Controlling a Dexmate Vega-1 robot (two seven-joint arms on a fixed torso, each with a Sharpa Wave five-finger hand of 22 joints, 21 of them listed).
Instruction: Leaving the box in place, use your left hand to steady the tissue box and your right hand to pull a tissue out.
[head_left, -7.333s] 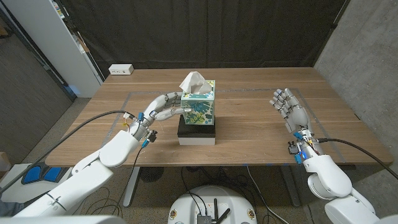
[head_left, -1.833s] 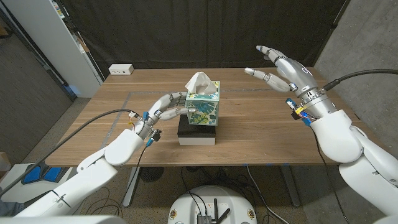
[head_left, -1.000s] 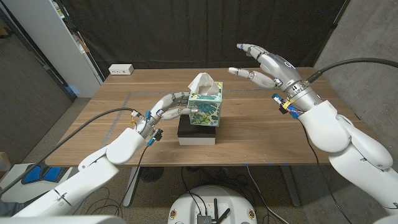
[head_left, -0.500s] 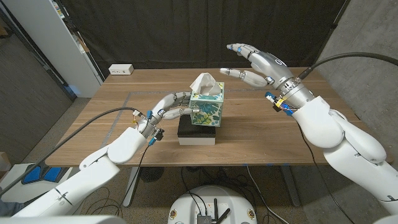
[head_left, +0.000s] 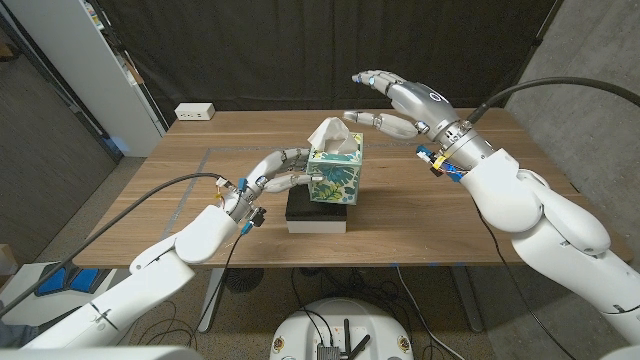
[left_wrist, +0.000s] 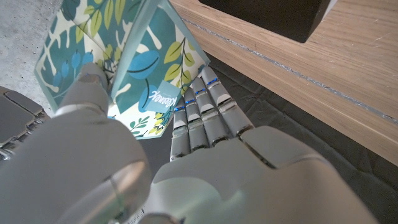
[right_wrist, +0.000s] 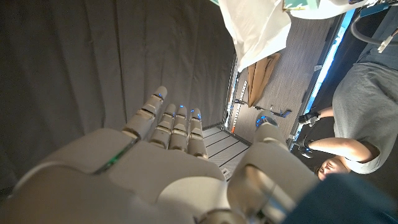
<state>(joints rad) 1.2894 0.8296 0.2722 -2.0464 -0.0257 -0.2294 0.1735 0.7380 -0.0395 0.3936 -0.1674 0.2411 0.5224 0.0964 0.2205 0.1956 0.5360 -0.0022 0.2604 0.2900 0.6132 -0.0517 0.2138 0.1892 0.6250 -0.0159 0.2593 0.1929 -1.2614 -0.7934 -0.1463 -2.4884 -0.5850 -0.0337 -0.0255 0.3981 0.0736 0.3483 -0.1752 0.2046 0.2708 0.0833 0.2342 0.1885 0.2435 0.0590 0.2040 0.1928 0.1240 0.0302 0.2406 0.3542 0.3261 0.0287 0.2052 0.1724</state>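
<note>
A teal tissue box (head_left: 333, 176) with a leaf print is held in the air above a black and white block (head_left: 317, 211) at the table's middle. A white tissue (head_left: 334, 135) sticks up from its top. My left hand (head_left: 276, 172) grips the box between its thumb and fingers; in the left wrist view those fingers (left_wrist: 208, 112) lie along the box (left_wrist: 124, 56). My right hand (head_left: 398, 105) hovers open in the air just right of the tissue, thumb and fingers spread, apart from it. The tissue (right_wrist: 258, 25) hangs beyond that hand (right_wrist: 168, 162) in the right wrist view.
A white power strip (head_left: 194, 112) lies at the table's far left corner. Dark curtains hang behind the wooden table (head_left: 430, 215). A person (right_wrist: 357, 106) stands off to the side in the right wrist view.
My right hand has swung in from the right toward the tissue, still open. The left hand still grips the box.
</note>
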